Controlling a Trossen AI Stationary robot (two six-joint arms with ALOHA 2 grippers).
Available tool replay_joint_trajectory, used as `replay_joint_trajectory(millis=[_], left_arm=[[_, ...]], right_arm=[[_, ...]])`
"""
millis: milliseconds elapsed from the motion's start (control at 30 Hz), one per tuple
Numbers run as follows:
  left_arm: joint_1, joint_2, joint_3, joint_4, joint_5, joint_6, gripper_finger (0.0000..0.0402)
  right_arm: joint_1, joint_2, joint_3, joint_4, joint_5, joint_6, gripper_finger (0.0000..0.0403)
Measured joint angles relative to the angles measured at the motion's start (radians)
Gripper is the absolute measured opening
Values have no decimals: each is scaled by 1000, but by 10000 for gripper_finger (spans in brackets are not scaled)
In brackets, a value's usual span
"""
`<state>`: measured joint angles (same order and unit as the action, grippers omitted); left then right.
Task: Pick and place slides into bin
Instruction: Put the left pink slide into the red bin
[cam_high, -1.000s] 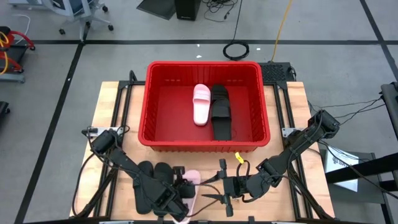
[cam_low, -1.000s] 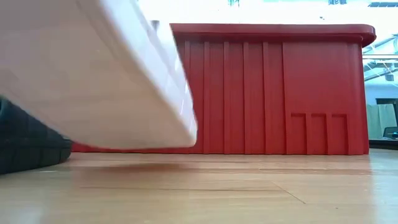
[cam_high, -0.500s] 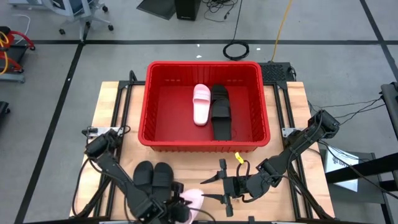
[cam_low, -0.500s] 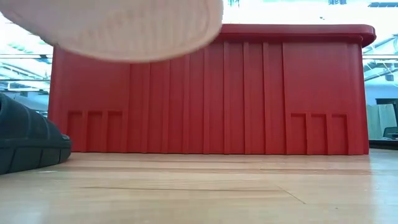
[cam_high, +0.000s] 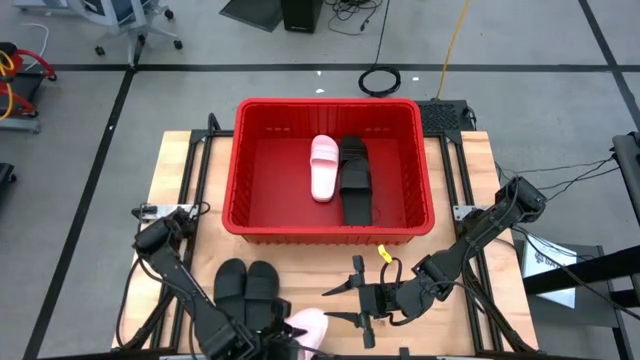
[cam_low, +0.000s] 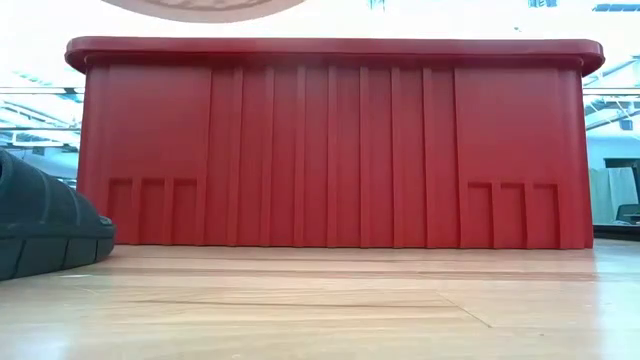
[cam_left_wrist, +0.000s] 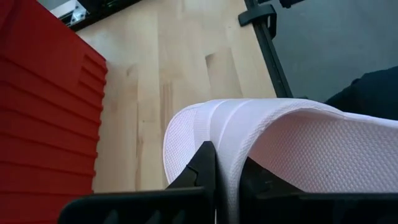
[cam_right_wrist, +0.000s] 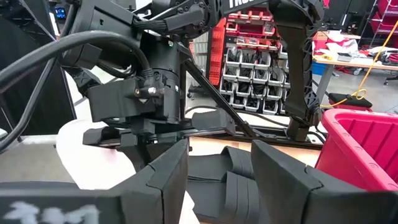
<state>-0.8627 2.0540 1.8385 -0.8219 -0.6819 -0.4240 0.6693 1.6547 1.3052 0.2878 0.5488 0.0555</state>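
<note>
My left gripper (cam_high: 272, 336) is at the table's near edge, shut on a pale pink slide (cam_high: 309, 327), which also shows in the left wrist view (cam_left_wrist: 292, 143). In the low view only the slide's underside (cam_low: 205, 8) shows, at the top. Two black slides (cam_high: 247, 283) lie side by side, soles down, on the table left of it. The red bin (cam_high: 330, 115) stands at the far middle with a pink slide (cam_high: 323, 167) and a black slide (cam_high: 354, 180) on its floor. My right gripper (cam_high: 342, 301) hovers open, level, right of the held slide. My left gripper pinches a thin rounded edge of the pink slide (cam_left_wrist: 229, 163) between its two fingers (cam_left_wrist: 202, 171); whether that is the strap or the sole's rim I cannot tell. The fingers slant down at it. The slide is lifted clear of the table.
The bin's near wall (cam_low: 330, 140) stands high beyond bare wood. One black slide (cam_low: 45, 225) lies at the left in the low view. Metal frame rails (cam_high: 470, 185) run along the table's sides. The right wrist view shows the left arm (cam_right_wrist: 155, 68) close ahead.
My left gripper has risen and drawn toward the table's near edge with the pink slide. The slide has come up clear of the table and now shows only at the top of the low view. My right arm has kept still.
</note>
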Motion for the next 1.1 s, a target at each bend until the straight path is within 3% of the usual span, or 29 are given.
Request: replay_joint_trajectory(millis=[1100], left_arm=[[-43, -34, 0, -21, -44, 9, 2]], right_arm=[[0, 0, 0, 37, 0, -19, 164]])
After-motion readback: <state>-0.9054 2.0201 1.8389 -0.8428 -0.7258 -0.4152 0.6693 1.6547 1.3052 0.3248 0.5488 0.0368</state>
